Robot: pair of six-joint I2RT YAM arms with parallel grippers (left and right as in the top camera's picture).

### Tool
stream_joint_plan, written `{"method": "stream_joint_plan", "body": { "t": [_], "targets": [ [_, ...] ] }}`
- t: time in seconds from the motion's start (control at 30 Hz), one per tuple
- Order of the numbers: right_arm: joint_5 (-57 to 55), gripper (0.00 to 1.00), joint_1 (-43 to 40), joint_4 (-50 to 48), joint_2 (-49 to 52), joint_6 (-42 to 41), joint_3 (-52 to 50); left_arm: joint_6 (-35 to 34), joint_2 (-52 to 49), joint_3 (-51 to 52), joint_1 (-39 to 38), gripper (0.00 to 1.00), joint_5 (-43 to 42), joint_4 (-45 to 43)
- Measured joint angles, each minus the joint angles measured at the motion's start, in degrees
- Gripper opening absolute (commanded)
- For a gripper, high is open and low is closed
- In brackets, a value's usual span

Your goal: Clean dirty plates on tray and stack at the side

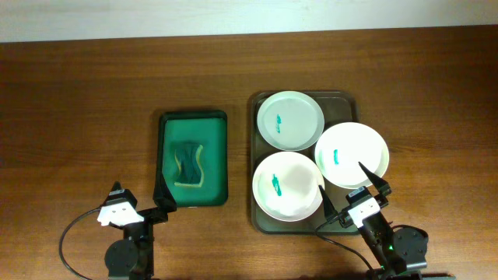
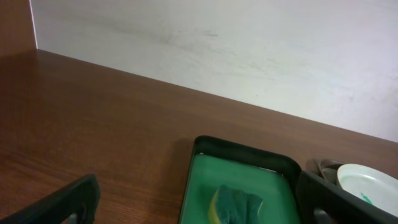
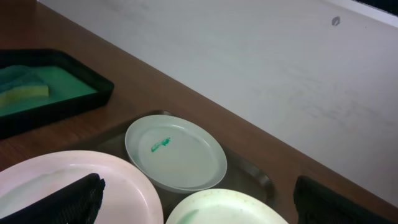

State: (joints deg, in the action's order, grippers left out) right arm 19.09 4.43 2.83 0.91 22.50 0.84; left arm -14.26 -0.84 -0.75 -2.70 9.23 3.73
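Three white plates out there, and one dark tray. One green tray, one sponge. Two grippers, that's the lot.

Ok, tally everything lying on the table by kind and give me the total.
plates: 3
trays, the grey tray and the green tray: 2
sponge: 1
Total: 6

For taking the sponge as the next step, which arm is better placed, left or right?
Left. The left fingers, open, sit right beside the green tray that holds the sponge. The right fingers hover over the plates on the dark tray, farther from the sponge.
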Motion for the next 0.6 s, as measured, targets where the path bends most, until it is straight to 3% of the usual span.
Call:
{"method": "stream_joint_plan", "body": {
  "t": [0.6],
  "targets": [
    [0.00,0.98,0.00,-0.02,0.76,0.00,0.00,0.00,-0.87,0.00,0.15,0.99,-0.02,0.07]
  ]
}}
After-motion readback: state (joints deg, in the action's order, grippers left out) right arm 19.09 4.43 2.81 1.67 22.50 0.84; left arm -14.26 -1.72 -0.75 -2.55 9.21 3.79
